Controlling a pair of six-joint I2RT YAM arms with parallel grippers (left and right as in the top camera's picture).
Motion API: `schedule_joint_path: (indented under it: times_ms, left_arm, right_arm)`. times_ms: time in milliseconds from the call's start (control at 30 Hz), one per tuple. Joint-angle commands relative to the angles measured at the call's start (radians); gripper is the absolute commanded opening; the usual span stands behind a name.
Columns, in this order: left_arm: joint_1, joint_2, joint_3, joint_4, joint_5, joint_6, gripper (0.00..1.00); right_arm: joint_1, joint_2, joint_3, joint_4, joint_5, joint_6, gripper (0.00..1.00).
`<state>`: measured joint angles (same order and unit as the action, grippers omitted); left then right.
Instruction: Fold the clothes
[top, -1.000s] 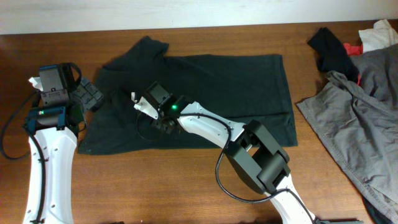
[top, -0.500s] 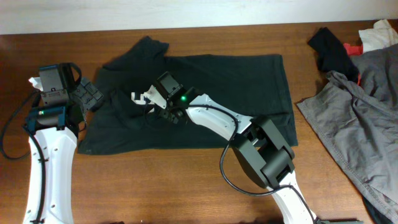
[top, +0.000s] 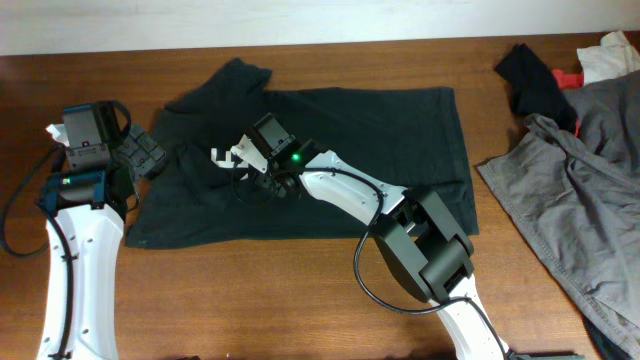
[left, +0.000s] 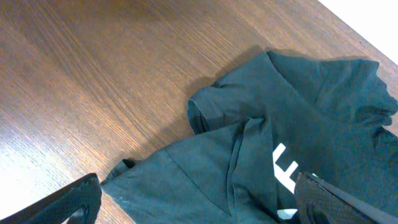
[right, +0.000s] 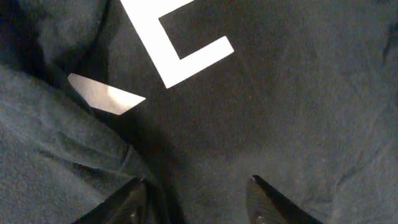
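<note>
Hovering just off the left edge of the clothes (top: 380, 150), the left gripper (top: 148, 160) has its jaws spread wide with nothing between them. Its wrist view looks down past both fingers (left: 68, 202) onto a rumpled sleeve and bare wood.

The clothes lie spread on the counter (top: 250, 300). This very dark blackish-green garment fills the middle, with its hem to the right, its neck end to the left and one sleeve poking toward the far side. Its left part is creased, and a ridge of fabric runs down beside the white logo (top: 230, 155), an E-like mark.

Just right of the logo, over the clothes, sits the right gripper (top: 252, 172), its arm stretched across the garment's lower right part. Its jaws are partly open. The cloth showing between them looks flat, so nothing seems pinched. Whether the fingertips press on the fabric I cannot tell, since the wrist view cuts them off at its bottom edge. In that view a fold rises beside one finger, and a small pale patch (right: 102, 93) lies close to the logo.

Well right of the clothes and apart from them, a grey garment (top: 570, 210) is heaped at the counter's end. A black cloth (top: 535, 80), a red scrap (top: 570, 78) and something white (top: 610, 55) lie on its far side.
</note>
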<state>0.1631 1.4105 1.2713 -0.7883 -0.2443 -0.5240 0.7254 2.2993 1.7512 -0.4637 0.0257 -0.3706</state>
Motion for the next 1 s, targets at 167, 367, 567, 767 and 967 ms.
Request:
schedule_joint_path:
  times_ms: [167, 367, 567, 767, 967]
  left_arm:
    - [0.003, -0.005, 0.013, -0.002, -0.014, 0.001, 0.99]
    - [0.003, -0.005, 0.013, -0.002, -0.014, 0.001, 0.99]
    - [0.003, -0.005, 0.013, -0.002, -0.014, 0.001, 0.99]
    - [0.003, -0.005, 0.013, -0.002, -0.014, 0.001, 0.99]
    - [0.003, -0.005, 0.013, -0.002, -0.014, 0.001, 0.99]
  right_arm:
    - [0.0, 0.015, 0.013, -0.003, -0.021, 0.012, 0.17]
    - [0.0, 0.015, 0.012, -0.003, -0.021, 0.012, 0.59]
    - [-0.008, 0.01, 0.017, 0.035, -0.021, 0.034, 0.65]
    - [-0.002, -0.008, 0.083, 0.0, -0.022, 0.038, 0.65]
    - [0.046, -0.008, 0.111, -0.053, -0.022, 0.038, 0.64]
